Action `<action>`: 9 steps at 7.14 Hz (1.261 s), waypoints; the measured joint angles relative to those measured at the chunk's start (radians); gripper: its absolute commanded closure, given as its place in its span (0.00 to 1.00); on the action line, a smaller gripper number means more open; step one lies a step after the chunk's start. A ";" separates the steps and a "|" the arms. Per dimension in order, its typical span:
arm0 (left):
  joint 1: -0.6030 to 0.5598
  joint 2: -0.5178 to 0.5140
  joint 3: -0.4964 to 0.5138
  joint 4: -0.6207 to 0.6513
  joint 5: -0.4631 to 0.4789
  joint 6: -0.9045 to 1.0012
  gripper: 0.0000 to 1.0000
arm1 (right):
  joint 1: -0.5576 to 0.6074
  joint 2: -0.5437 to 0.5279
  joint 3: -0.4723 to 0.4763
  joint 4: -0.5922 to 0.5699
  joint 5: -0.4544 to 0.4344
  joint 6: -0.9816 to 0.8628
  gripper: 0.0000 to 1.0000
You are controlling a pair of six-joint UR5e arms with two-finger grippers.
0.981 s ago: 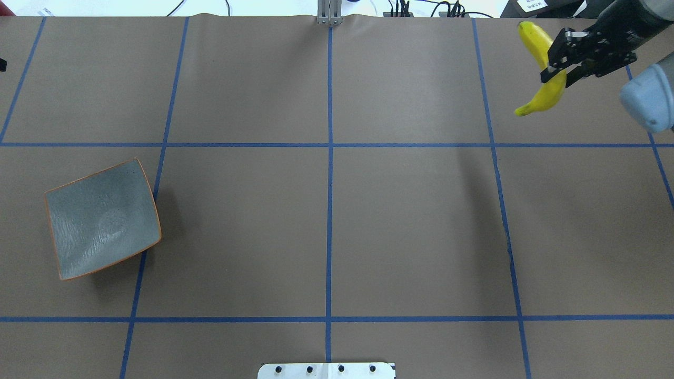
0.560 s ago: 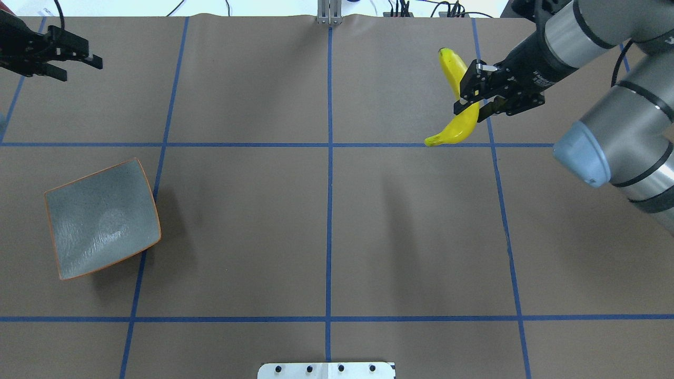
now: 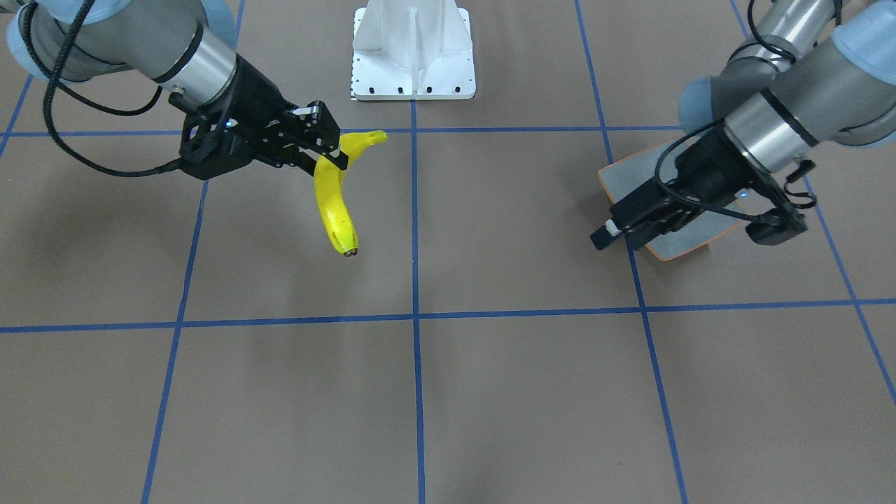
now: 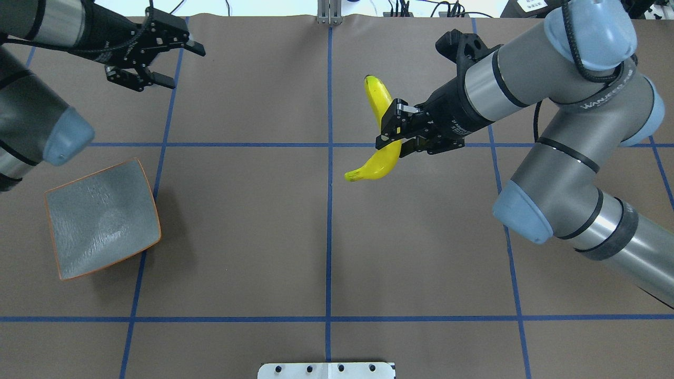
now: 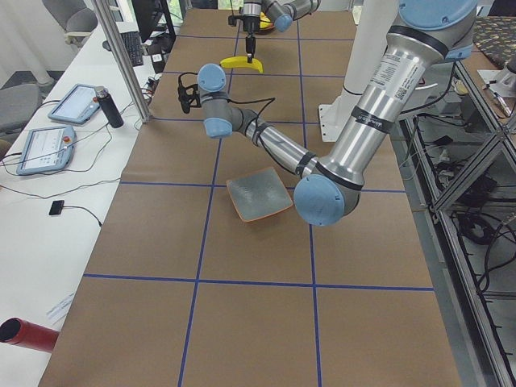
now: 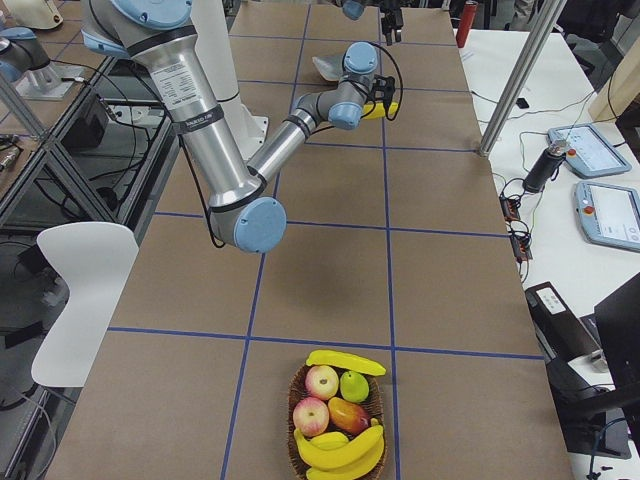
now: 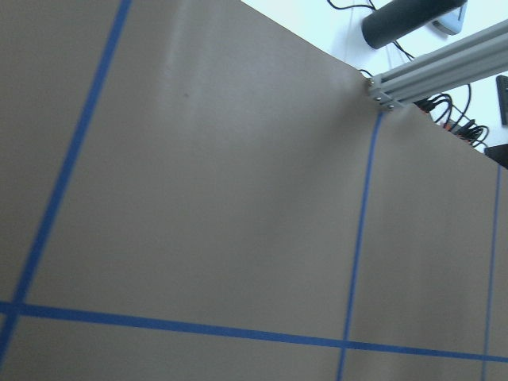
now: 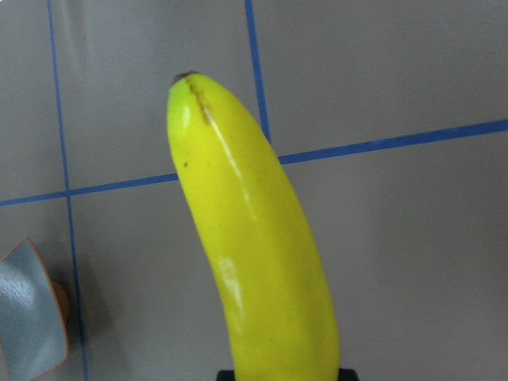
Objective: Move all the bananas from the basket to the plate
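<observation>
My right gripper [image 4: 392, 139] is shut on a bright yellow banana [image 4: 380, 158] at its middle and holds it above the table, just right of the centre line. The banana also shows in the front view [image 3: 334, 206] and fills the right wrist view [image 8: 254, 238]. My left gripper [image 4: 181, 66] is open and empty over the far left of the table. The grey-blue plate [image 4: 102, 218] with the orange rim lies empty at the near left. Three more bananas [image 6: 340, 450] lie in a wicker basket [image 6: 291, 432] at the table's far right end.
The basket also holds two apples [image 6: 322, 381], a green pear [image 6: 353, 385] and another reddish fruit. The white robot base [image 3: 413, 52] stands at the table's near middle edge. Blue tape lines divide the brown table cover.
My right arm has carried the banana from the far right towards the centre line. My left arm has come in from the far left edge and moved right, gripper open.
</observation>
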 measured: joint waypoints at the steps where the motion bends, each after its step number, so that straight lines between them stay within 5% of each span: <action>1: 0.072 -0.033 -0.016 -0.009 0.073 -0.061 0.00 | -0.026 0.024 0.004 0.003 -0.016 0.004 1.00; 4: 0.190 -0.098 -0.031 -0.041 0.190 -0.178 0.00 | -0.094 0.062 0.011 0.005 -0.060 0.005 1.00; 9: 0.246 -0.113 -0.040 -0.044 0.201 -0.203 0.00 | -0.121 0.066 0.008 0.005 -0.076 0.003 1.00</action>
